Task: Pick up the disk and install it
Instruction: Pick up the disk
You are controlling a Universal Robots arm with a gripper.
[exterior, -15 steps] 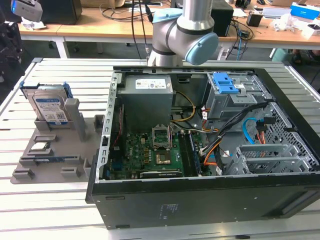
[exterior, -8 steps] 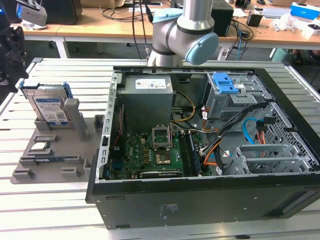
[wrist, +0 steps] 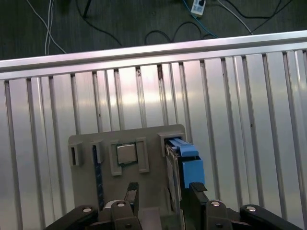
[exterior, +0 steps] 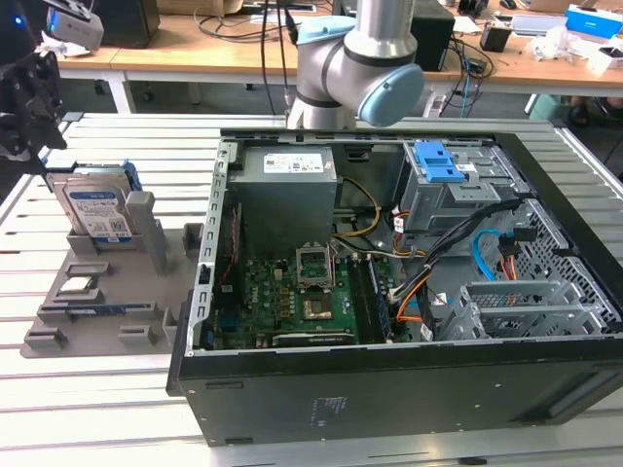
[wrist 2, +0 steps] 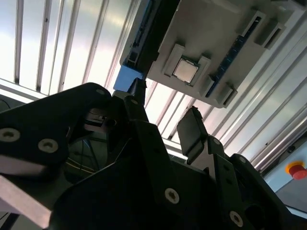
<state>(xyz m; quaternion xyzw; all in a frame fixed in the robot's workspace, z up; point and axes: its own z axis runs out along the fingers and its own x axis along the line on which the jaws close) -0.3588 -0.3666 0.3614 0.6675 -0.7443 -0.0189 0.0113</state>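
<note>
The disk (exterior: 95,208) stands on edge in a grey holder (exterior: 146,292) at the exterior view's left, its white-and-blue label facing forward and its blue frame round the edges. My gripper (exterior: 37,136) hangs just above and to the left of it, open, holding nothing. In the first wrist view the disk (wrist: 184,160) appears edge-on, in front of the right finger of the gripper (wrist: 164,194), whose two black fingers are spread apart. The second wrist view shows a blue corner of the disk (wrist 2: 127,79) beyond the gripper (wrist 2: 163,120).
An open black computer case (exterior: 389,389) lies to the right of the holder, with a blue-topped drive cage (exterior: 438,167) at its far side. A small silver CPU chip (exterior: 78,285) and a memory stick (exterior: 97,309) rest in the holder. The slatted metal table (exterior: 97,409) surrounds them.
</note>
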